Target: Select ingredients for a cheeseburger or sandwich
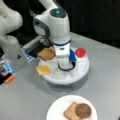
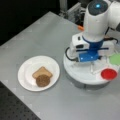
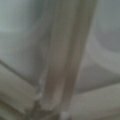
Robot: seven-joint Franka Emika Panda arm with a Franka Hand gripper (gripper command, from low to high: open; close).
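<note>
Grey tabletop [image 1: 25,100] fills both front views, with darkness behind it at a front view's top. Largest on it is the white Panda arm [image 1: 56,25], whose wrist stands upright over a round white turntable tray [image 1: 80,72], seen again in a front view [image 2: 75,72]. The gripper [image 1: 65,65] points straight down at the tray's middle, very close to or touching its surface; in a front view [image 2: 95,66] its lower part sits behind the blue and white hand body. Whether its fingers are apart or together cannot be told, and the wrist view gives only a pale, smeared surface right up against the lens. A white round plate [image 1: 53,110] lies nearer a front view's bottom, apart from the tray, and shows again in a front view [image 2: 27,67]. On the plate rests a tan toast slice [image 1: 70,111] with a dark-brown patty [image 1: 83,110] overlapping one corner of it; the same pair appears in a front view, toast [image 2: 42,72] above patty [image 2: 42,80]. Back on the tray, a second toast slice [image 1: 46,53] lies at the rim just beside the arm, a yellow cheese square [image 1: 43,70] hangs over the edge below it, and a red tomato disc [image 1: 80,52] sits at the far rim. In a front view the tomato [image 2: 109,74] lies near a green lettuce leaf [image 2: 115,59] at the tray's right side.
</note>
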